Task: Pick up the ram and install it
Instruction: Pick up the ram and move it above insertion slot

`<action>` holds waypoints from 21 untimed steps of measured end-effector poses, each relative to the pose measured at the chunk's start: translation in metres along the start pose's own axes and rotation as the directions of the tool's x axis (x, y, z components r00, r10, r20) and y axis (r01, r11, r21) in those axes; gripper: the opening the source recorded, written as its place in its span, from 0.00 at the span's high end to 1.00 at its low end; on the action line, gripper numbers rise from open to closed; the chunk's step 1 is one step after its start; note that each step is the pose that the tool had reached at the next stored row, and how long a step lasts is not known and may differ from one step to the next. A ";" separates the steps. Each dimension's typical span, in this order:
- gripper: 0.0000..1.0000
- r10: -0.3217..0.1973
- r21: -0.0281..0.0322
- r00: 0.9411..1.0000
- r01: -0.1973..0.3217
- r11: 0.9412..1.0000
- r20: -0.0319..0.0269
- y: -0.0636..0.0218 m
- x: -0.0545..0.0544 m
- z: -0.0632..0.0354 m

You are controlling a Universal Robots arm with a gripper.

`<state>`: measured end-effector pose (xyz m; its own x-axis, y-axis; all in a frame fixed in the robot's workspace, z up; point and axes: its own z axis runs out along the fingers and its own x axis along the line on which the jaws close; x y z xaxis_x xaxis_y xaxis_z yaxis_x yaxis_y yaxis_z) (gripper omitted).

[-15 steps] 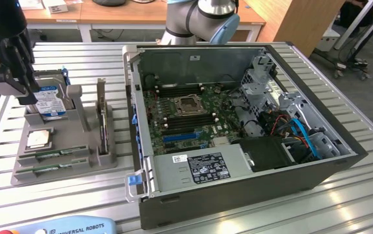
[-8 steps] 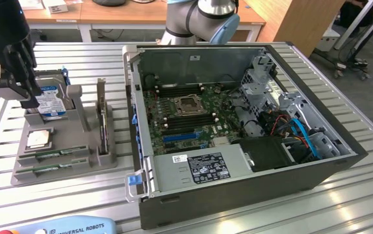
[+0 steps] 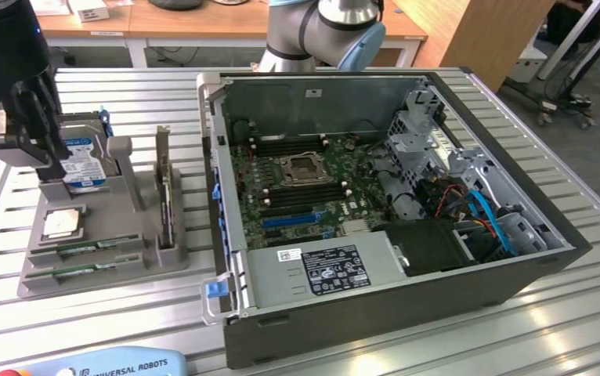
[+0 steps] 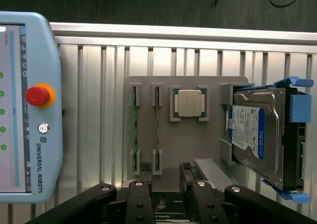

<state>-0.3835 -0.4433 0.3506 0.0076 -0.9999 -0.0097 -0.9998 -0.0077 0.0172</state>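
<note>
"UNIVERSAL ROBOTS" on the light-blue teach pendant [image 4: 29,110], blue hard drive [image 4: 250,132] label too small to read

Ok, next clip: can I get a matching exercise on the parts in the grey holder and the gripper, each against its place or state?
Things:
1. two long thin green memory sticks
2. square silver processor chip
3. silver hard drive with a blue label
4. black two-finger gripper

Places or states:
A. open, holding nothing
B. standing upright between blue side rails
C. flat in a square recess of the grey holder
D. on edge in the holder's narrow slots

Pairs: 1-D, 2-C, 3-B, 4-A
</note>
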 end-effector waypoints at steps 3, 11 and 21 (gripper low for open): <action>0.64 0.000 0.000 1.000 0.000 1.000 0.000 -0.0001 0.000 0.0033; 0.64 0.000 0.000 1.000 0.000 1.000 0.000 -0.0003 0.000 0.0152; 0.64 0.000 0.000 1.000 0.000 1.000 0.000 -0.0005 0.000 0.0262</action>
<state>-0.3835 -0.4433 0.3243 0.0076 -0.9999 -0.0096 -0.9998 -0.0078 0.0172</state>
